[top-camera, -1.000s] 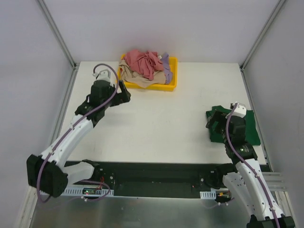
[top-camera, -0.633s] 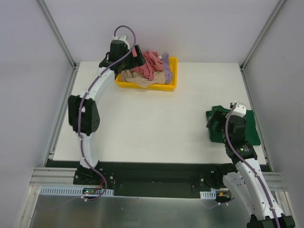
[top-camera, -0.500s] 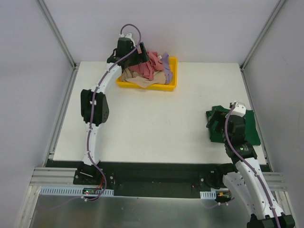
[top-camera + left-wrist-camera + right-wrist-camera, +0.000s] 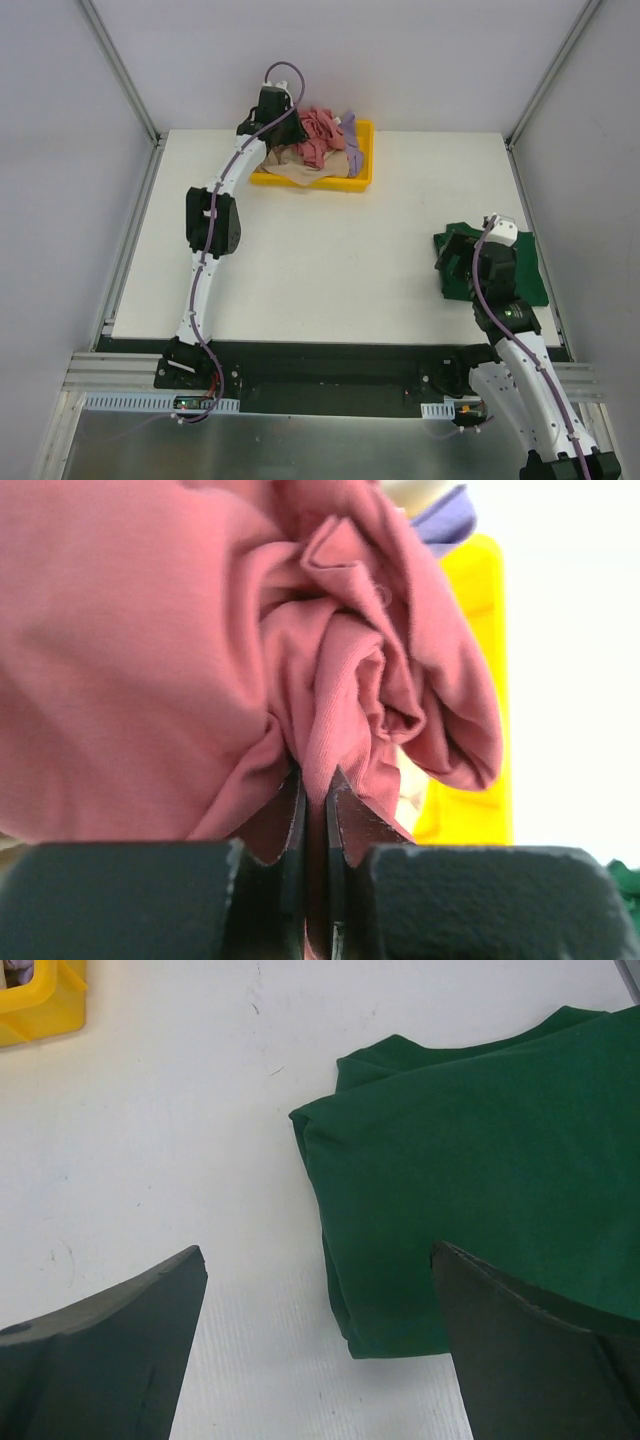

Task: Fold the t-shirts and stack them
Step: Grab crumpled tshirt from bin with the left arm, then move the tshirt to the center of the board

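Reaching out to the 12 o'clock edge of the desk [image 4: 330, 250], your left claw [image 4: 316, 780] sits over the yellow tray [image 4: 362, 172].

Finding one: its jaws are pressed almost together on a pinched fold of the rose-red t-shirt [image 4: 140, 660]. Cloth runs up between the two fingers, so this claw is gripping that shirt. The shirt is bunched and crumpled on top of the heap in the tray.

Finding two: the beige t-shirt [image 4: 300, 172] lies beneath it, showing at the heap's 7 o'clock side in the top view. A strip of the lavender t-shirt [image 4: 349, 130] shows at the heap's 3 o'clock side. All three are unfolded.

Finding three: your right claw [image 4: 318, 1350] is at the 4 o'clock part of the desk, jaws spread wide and holding nothing. Its right finger hangs over the dark green t-shirt [image 4: 480, 1150], and its left finger is over bare desk. The fingers do not touch the cloth.

Finding four: the dark green t-shirt lies folded flat in a rough rectangle near the desk's 3 o'clock edge, well apart from the tray.
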`<state>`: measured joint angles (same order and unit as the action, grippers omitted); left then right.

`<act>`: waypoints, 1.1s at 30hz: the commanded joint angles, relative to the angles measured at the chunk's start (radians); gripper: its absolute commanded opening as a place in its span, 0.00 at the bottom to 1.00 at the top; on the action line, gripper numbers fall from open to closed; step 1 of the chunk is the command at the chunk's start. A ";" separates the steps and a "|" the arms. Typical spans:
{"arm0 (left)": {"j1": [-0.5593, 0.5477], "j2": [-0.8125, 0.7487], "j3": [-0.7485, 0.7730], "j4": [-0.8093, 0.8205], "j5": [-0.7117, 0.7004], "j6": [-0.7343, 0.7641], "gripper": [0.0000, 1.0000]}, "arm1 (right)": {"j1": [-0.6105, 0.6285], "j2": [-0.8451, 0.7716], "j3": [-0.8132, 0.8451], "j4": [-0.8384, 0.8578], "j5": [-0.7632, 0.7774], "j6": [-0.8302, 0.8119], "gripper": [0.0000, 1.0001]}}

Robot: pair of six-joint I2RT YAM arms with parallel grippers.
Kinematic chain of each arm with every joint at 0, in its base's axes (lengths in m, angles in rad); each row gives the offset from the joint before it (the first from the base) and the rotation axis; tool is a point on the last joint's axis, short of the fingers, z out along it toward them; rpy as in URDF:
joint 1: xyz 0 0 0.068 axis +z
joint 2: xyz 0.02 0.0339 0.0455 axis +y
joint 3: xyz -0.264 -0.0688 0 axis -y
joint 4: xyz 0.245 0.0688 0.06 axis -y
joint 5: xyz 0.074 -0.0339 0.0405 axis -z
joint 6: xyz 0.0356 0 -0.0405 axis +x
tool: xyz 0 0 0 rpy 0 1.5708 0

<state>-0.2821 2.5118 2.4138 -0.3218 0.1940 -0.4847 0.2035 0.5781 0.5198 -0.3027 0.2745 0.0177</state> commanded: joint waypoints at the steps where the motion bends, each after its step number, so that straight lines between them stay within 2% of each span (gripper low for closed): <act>1: -0.055 -0.233 0.064 0.059 0.076 0.060 0.00 | -0.004 -0.023 0.014 0.013 0.009 -0.010 0.96; 8: -0.179 -0.546 0.062 0.107 0.073 0.169 0.00 | -0.004 -0.064 -0.001 0.027 -0.001 0.002 0.96; 12: -0.262 -0.688 0.004 0.118 0.065 0.224 0.00 | -0.003 -0.092 -0.004 0.024 -0.003 0.019 0.96; 15: -0.281 -0.774 -0.097 0.142 0.039 0.206 0.00 | -0.003 -0.115 -0.010 0.020 -0.014 0.030 0.96; 18: -0.281 -0.835 -0.214 0.142 -0.049 0.193 0.00 | -0.004 -0.144 -0.010 0.016 -0.034 0.034 0.96; 20: -0.281 -0.886 -0.313 0.142 -0.048 0.184 0.00 | -0.001 -0.159 -0.010 0.010 -0.040 0.034 0.96; 23: -0.282 -1.011 -0.560 0.142 -0.050 0.173 0.00 | -0.003 -0.175 -0.018 0.002 -0.038 0.044 0.96; 25: -0.279 -1.083 -0.738 0.142 -0.178 0.189 0.09 | -0.003 -0.179 -0.018 -0.012 -0.029 0.050 0.96; 27: -0.255 -1.136 -0.894 0.136 -0.362 0.183 0.29 | -0.001 -0.176 -0.018 -0.024 -0.029 0.057 0.96; 28: -0.227 -1.154 -0.950 0.116 -0.410 0.158 0.53 | -0.004 -0.172 -0.017 -0.033 -0.037 0.062 0.96; 31: -0.065 -1.173 -1.082 -0.012 -0.383 0.033 0.99 | -0.003 -0.146 -0.004 -0.065 -0.101 0.064 0.96; 33: 0.000 -1.179 -1.130 -0.123 -0.369 -0.026 0.99 | -0.001 -0.121 0.005 -0.082 -0.179 0.064 0.96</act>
<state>-0.4343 1.4136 1.3506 -0.2871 -0.0708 -0.3698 0.2035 0.4213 0.5045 -0.3431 0.2165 0.0647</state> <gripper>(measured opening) 0.962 0.958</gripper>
